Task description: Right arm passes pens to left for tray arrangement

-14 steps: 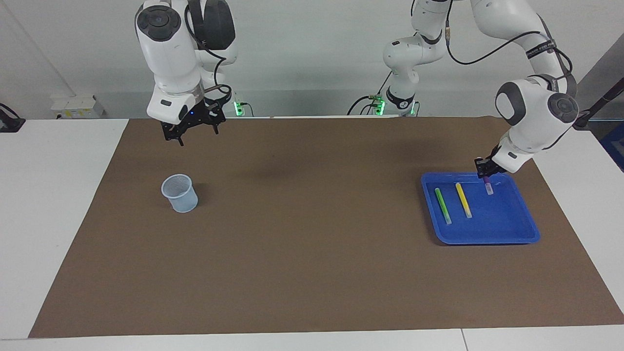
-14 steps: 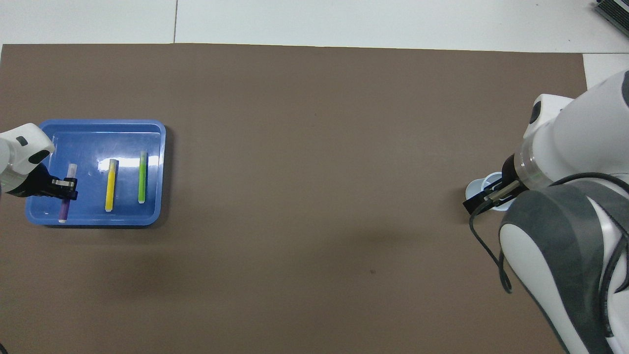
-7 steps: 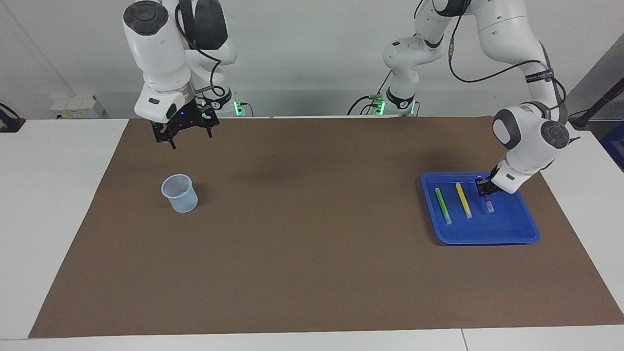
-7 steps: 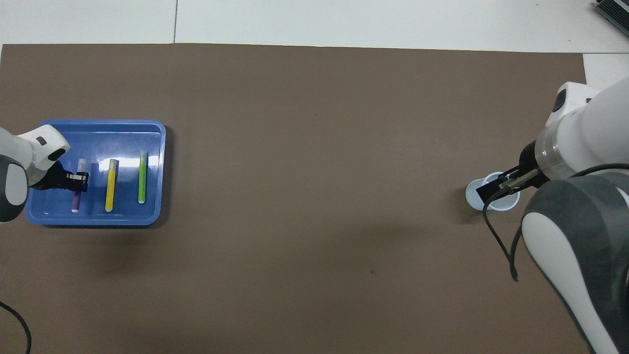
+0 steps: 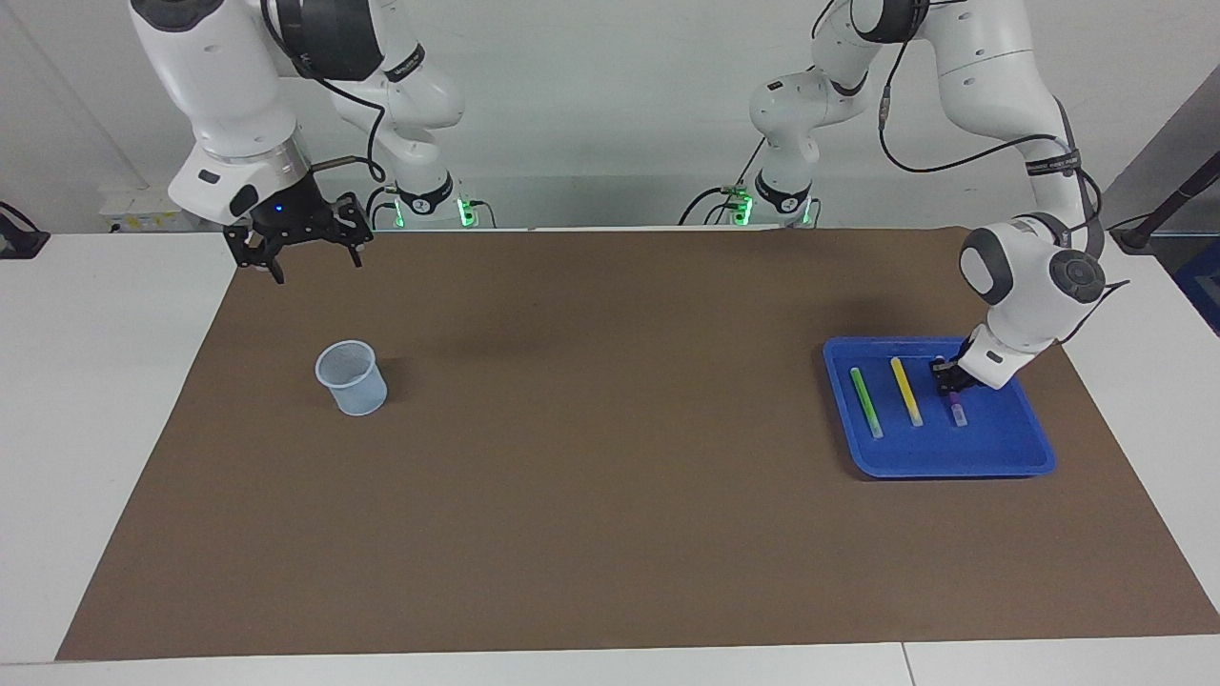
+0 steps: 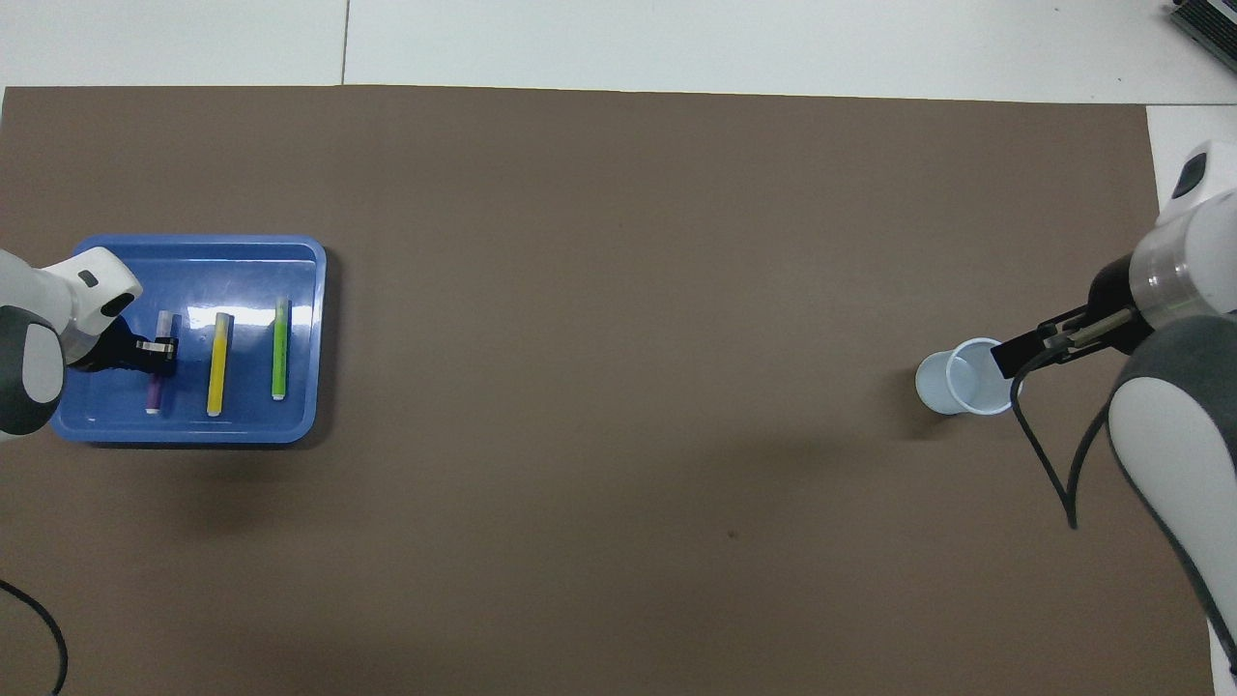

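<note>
Purple pen (image 5: 956,412) laid in tray (image 5: 1010,462) beside yellow, green; left gripper (image 5: 945,377) nipping it, release due; right gripper (image 5: 307,255) spread, drawing back.

A white table (image 5: 114,400) carries a large brown mat (image 5: 610,457) that covers most of its top, leaving white strips at both ends and along the edges. A plain pale wall (image 5: 591,105) rises at the robots' end of the table, and a white socket box (image 5: 143,205) sits against it toward the right arm's end. The light is even and soft, with faint shadows on the mat.
</note>
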